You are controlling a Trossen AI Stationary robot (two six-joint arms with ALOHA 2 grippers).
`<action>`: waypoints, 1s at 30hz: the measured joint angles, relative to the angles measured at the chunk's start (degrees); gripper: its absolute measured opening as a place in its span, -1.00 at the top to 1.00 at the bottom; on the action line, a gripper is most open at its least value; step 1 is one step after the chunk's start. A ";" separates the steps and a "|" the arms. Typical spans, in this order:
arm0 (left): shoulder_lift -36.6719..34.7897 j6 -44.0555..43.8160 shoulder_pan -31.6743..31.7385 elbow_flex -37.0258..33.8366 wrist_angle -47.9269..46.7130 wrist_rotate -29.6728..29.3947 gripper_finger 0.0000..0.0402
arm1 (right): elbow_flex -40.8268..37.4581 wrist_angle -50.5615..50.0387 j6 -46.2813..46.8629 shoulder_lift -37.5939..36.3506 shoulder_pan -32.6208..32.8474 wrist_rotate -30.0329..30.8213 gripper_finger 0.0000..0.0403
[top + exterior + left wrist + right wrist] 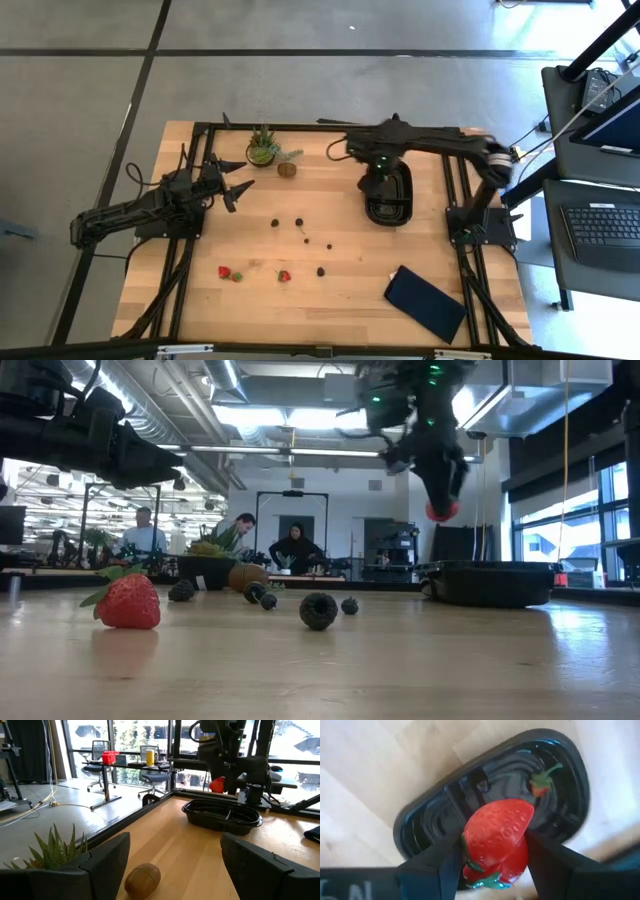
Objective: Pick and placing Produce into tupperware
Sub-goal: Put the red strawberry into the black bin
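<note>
Placing step: right end effector [492, 852] pinches strawberry [497, 840] above tupperware [490, 795]; inside, a small strawberry. Next: release. Left end effector [172, 865] spread, waiting left.

This was a robotics lab in an open office hall. Exposed ceiling ducts [150, 405], people [296, 548] seated at far desks, office chairs [98, 755] by tall windows and a laptop [608, 225] beside the wooden table [330, 290] showed it.
</note>
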 joint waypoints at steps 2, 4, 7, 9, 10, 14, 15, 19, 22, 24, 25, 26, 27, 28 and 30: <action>0.01 -0.01 0.00 0.00 -0.01 -0.11 -0.51 | -6.22 6.08 0.69 -2.81 -1.08 -0.97 0.02; 0.02 -0.01 0.00 0.00 -0.03 -0.55 -0.51 | -11.17 10.57 0.91 -4.61 -2.12 -0.97 0.02; 0.01 -0.01 -0.02 0.00 -0.01 -0.58 -0.51 | -16.63 15.91 0.57 -5.59 -3.67 -0.99 0.02; 0.02 -0.01 0.00 0.00 0.00 -0.59 -0.51 | -19.45 18.52 0.48 -5.48 -4.54 -1.01 0.02; 0.02 -0.01 0.00 0.00 -0.01 -0.59 -0.51 | -20.60 20.20 0.46 -5.50 -4.92 -1.03 0.02; 0.02 -0.01 0.00 0.00 -0.01 -0.61 -0.51 | -24.05 24.46 -0.07 -5.52 -6.05 -1.05 0.02; 0.01 -0.01 0.00 0.00 -0.01 -0.59 -0.51 | -24.54 25.31 -0.60 -5.52 -6.24 -1.06 0.02; 0.02 -0.01 -0.01 0.00 -0.01 -0.59 -0.51 | -24.86 25.99 -0.99 -5.52 -6.46 -1.08 0.02; 0.02 -0.01 0.00 0.00 -0.01 -0.61 -0.51 | -24.86 26.52 -1.11 -5.52 -6.46 -1.16 0.02; 0.02 -0.01 0.00 0.00 -0.01 -0.61 -0.51 | -24.86 26.58 -0.87 -5.52 -6.46 -1.17 0.02; 0.01 -0.01 0.00 0.00 -0.01 -0.61 -0.51 | -24.86 26.84 -0.88 -5.52 -6.46 -1.18 0.02; 0.02 -0.01 0.00 0.00 -0.01 -0.61 -0.51 | -24.86 27.17 -0.92 -5.52 -6.46 -1.18 0.02; 0.01 -0.01 0.00 0.00 -0.01 -0.61 -0.51 | -24.86 27.43 -0.96 -5.52 -6.46 -1.18 0.02; 0.01 -0.01 0.00 0.00 -0.01 -0.61 -0.51 | -24.86 27.44 -1.00 -5.52 -6.46 -1.18 0.02; 0.02 -0.01 -0.02 0.00 -0.01 -0.61 -0.51 | -24.86 27.43 -0.92 -5.52 -6.46 -1.18 0.01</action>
